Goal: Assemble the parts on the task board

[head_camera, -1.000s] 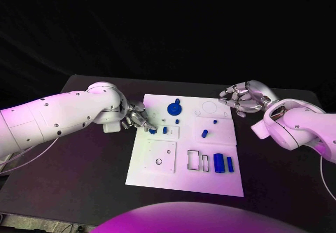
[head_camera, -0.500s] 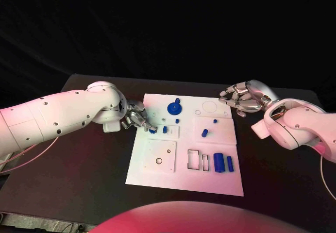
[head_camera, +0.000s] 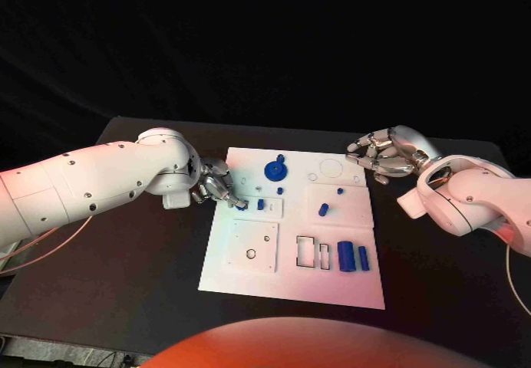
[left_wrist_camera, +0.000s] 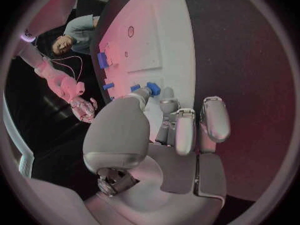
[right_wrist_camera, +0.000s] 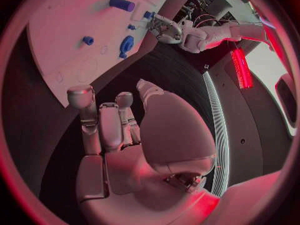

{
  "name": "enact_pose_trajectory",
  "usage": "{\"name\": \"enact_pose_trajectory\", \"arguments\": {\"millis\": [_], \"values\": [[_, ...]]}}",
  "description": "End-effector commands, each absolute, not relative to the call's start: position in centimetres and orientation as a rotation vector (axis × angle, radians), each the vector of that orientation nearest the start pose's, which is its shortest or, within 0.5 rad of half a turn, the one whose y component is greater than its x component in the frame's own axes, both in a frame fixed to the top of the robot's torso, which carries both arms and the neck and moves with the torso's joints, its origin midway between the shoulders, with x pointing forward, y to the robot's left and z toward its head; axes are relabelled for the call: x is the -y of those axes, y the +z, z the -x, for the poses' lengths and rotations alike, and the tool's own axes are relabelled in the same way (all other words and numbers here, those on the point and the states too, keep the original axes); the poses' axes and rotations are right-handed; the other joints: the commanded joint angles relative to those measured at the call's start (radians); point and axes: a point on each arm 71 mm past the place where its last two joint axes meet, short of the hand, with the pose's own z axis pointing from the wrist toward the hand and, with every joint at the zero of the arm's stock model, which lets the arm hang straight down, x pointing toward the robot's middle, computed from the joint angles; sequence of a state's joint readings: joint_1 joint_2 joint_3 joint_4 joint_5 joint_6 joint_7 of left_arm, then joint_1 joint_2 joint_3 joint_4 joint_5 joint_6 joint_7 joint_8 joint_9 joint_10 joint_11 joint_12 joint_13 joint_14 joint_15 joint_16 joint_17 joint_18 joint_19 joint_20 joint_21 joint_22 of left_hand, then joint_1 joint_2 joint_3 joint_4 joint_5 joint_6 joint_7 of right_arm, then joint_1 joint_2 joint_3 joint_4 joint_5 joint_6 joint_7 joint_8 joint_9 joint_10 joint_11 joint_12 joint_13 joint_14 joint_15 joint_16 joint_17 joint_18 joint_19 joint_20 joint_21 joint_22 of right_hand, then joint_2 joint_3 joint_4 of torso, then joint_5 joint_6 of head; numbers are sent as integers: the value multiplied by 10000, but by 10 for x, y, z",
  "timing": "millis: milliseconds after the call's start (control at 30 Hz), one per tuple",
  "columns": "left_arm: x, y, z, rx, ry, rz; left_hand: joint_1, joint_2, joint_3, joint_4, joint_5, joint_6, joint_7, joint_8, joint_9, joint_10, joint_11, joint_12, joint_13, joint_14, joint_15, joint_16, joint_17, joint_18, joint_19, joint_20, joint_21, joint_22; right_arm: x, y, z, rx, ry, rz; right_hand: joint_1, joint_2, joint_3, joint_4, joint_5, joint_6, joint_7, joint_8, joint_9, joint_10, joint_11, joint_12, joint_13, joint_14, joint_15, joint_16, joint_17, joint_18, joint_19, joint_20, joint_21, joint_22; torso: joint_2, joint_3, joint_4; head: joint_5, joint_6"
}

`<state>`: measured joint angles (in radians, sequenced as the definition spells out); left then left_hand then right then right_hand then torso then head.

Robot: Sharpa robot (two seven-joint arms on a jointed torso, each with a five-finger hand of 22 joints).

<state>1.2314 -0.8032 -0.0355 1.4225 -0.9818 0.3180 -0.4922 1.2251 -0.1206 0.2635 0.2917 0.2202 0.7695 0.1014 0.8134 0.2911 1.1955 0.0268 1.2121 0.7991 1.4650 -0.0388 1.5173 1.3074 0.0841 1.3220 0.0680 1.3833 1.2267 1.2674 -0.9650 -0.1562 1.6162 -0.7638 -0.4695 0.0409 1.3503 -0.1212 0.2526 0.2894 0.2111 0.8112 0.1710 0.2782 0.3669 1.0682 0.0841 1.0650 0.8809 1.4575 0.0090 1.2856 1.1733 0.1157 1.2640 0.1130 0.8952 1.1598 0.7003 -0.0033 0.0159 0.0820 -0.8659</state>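
Board: the white board (head_camera: 297,285) lies at the centre of the head view on the black table (head_camera: 133,268), long side running from the upper middle toward the bottom of the frame.
Top row of board: a large blue disc part (head_camera: 273,169) sits in the upper middle; a small blue stud (head_camera: 281,191) lies just below it; another small piece (head_camera: 338,192) sits to its right.
Middle of board: a short blue peg (head_camera: 323,209) lies tilted right of centre; a small blue block (head_camera: 261,205) stands at the left, near the left fingers.
Lower slots: two outlined rectangular slots (head_camera: 312,254) sit lower centre; just right of them two blue cylinders (head_camera: 353,257) lie side by side.
Square plate: a raised square (head_camera: 253,247) with round holes sits lower left on the board.
Left hand: the left hand (head_camera: 217,186) is at the board's left edge, fingers curled down, hovering part open over the small blue parts (head_camera: 242,205) (left_wrist_camera: 152,89), holding nothing.
Right hand: the right hand (head_camera: 382,156) hovers off the board's upper right corner, over the table, fingers curled loosely apart, holding nothing.
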Motion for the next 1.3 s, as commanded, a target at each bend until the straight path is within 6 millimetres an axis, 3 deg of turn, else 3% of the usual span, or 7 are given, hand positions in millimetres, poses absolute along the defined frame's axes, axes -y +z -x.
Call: {"name": "enact_pose_trajectory", "arguments": {"millis": [33, 267, 500, 833, 1300], "values": [[-220, -226, -487, -24936, -4498, 1688, 209, 70, 109, -10, 33, 83, -8, -58, -17, -6, -24, 49, 15, 733, 28, 44, 1448, -34, 39, 43, -24, 12, 243, -186, -466, -16758, 9372, -4823, -80, -5, 6, -32, 53, -62, 1, 32, 6, -7, 7, -3, 3, -19, -14, -34, 15, 192, -46, -8, -58, -1, 0, 2, 2, 4, -2], [-221, -226, -488, -24893, -4507, 1745, 556, 413, 373, -22, 73, 106, -37, -73, -40, 4, -51, 49, -7, 740, 5, 54, 1468, -36, 46, 25, -21, 26, 243, -186, -466, -16761, 9372, -4824, -80, -5, 6, -32, 53, -62, 1, 32, 6, -7, 7, -3, 3, -19, -14, -34, 15, 192, -46, -8, -58, -1, 2, 0, -1, 12, -3], [-222, -227, -488, -24950, -4696, 2065, 1307, 586, 971, -117, 62, 66, -72, -38, -33, 8, -86, 40, -34, 744, -30, 59, 1481, -36, 47, -2, -23, 37, 243, -186, -466, -16768, 9372, -4824, -80, -5, 6, -32, 53, -62, 1, 32, 6, -7, 7, -3, 3, -19, -14, -34, 15, 192, -46, -8, -58, -1, -1, 2, 2, 18, 7], [-228, -228, -487, -25208, -5306, 3057, 1979, 445, 2289, -455, 38, -133, -36, 168, 85, 15, -66, 0, -112, 746, -10, 59, 1483, -33, 29, -11, -34, 40, 243, -186, -466, -16781, 9375, -4820, -80, -5, 6, -32, 53, -62, 1, 32, 6, -7, 7, -3, 3, -19, -14, -34, 15, 192, -46, -8, -58, -1, 0, -2, 3, 20, 20], [-237, -228, -487, -25288, -6377, 4824, 1611, 105, 3827, -1080, 26, -105, -16, 491, 280, 195, -60, 41, -60, 754, 7, 70, 1512, -29, 16, 5, -26, 62, 243, -186, -466, -16811, 9375, -4815, -70, -8, 13, -36, 55, -61, -1, 41, 7, 13, 5, 20, 25, -13, -16, -31, 25, 187, -28, -9, -43, 15, -3, -2, 4, 29, 29]]}}
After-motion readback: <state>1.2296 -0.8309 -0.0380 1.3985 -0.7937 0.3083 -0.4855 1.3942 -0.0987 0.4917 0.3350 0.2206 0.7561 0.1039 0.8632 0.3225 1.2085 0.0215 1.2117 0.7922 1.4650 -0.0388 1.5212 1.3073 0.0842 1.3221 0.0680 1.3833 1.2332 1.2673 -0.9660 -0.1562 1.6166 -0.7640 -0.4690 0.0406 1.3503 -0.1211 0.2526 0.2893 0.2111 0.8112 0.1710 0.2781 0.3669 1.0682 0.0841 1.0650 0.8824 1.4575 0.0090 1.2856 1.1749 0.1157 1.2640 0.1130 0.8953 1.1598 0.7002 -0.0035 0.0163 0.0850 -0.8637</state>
